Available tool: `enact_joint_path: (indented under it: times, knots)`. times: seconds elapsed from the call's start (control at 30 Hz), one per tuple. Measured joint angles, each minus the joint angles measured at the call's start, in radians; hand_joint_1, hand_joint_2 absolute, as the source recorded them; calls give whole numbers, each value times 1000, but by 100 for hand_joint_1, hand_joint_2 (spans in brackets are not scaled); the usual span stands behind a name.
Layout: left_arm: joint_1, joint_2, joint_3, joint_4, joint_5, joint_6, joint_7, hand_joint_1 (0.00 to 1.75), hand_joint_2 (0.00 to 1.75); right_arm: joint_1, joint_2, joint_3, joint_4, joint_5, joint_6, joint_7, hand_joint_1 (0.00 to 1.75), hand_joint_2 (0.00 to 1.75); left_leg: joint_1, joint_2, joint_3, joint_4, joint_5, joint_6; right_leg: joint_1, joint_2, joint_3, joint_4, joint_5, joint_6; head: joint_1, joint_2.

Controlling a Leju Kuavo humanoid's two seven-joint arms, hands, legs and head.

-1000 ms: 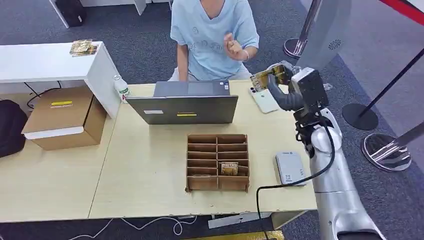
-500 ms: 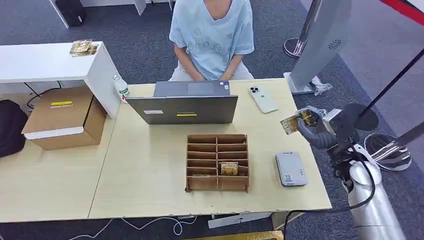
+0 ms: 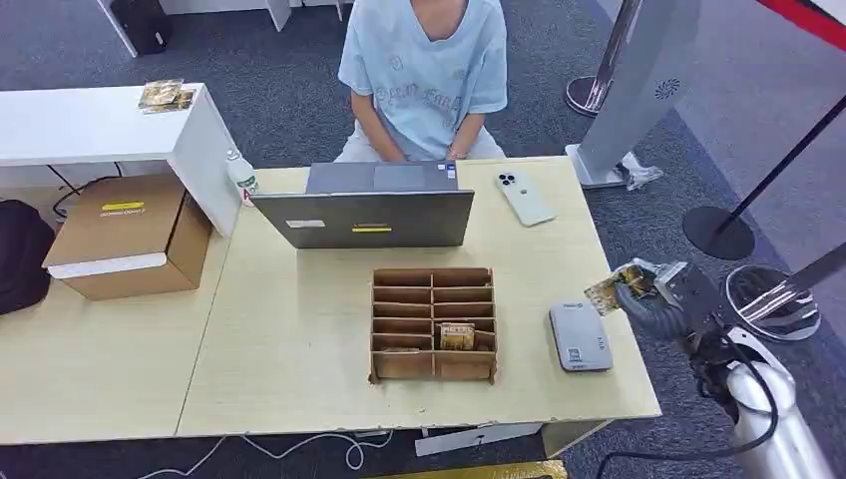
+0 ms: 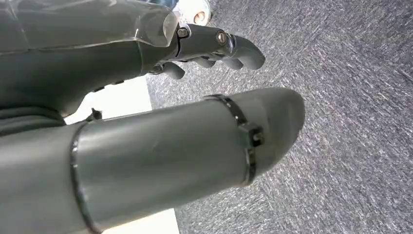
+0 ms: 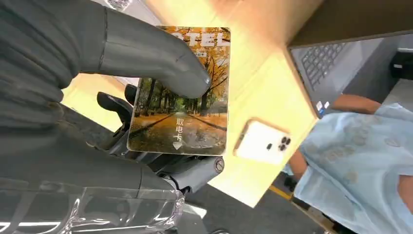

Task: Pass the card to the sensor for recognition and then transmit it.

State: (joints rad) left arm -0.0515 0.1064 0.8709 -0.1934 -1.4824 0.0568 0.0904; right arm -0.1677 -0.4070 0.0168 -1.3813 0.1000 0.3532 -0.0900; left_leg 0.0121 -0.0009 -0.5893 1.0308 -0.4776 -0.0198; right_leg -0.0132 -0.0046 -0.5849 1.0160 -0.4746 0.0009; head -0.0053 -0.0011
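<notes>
The card (image 3: 606,290) has come a long way down in the last second: it was up near the person's raised hand, and now it hangs low off the right edge of the surface (image 3: 299,339), just beside the grey sensor (image 3: 579,337). The right hand (image 3: 648,294) grasps it, thumb pressed flat across its printed face with the fingers behind (the wrist view shows the autumn-road picture clearly).

From where I stand, the worry is the pinch. The thumb covers only the upper part of the card, so a quick swing toward the sensor could twist it loose and drop it past the edge to the carpet. The card also sits off to the side of the sensor, not over it, so a short reach would give no reading. The cardboard organiser (image 3: 435,323), phone (image 3: 524,198) and laptop (image 3: 371,205) are well clear.

The left hand (image 4: 214,46) hangs over the carpet with fingers curled, holding nothing.
</notes>
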Motion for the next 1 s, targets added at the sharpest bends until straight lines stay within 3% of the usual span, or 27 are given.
enact_joint_path:
  times: [0.47, 1.0]
  knots:
    - [-5, 0, 0, 0, 0, -9, -6, 0, 0, 11, 2, 33, 100, 111, -61, 41, 175, 175, 0, 0, 0, 0, 0, 0, 0, 0, 0, 0, 0, 0, 0, 0]
    - [-6, 0, -1, 0, 0, -9, -6, 0, 0, 8, 39, 91, 187, 159, -69, 31, 175, 175, 0, 0, 0, 0, 0, 0, 0, 0, 0, 0, 0, 0, 0, 0]
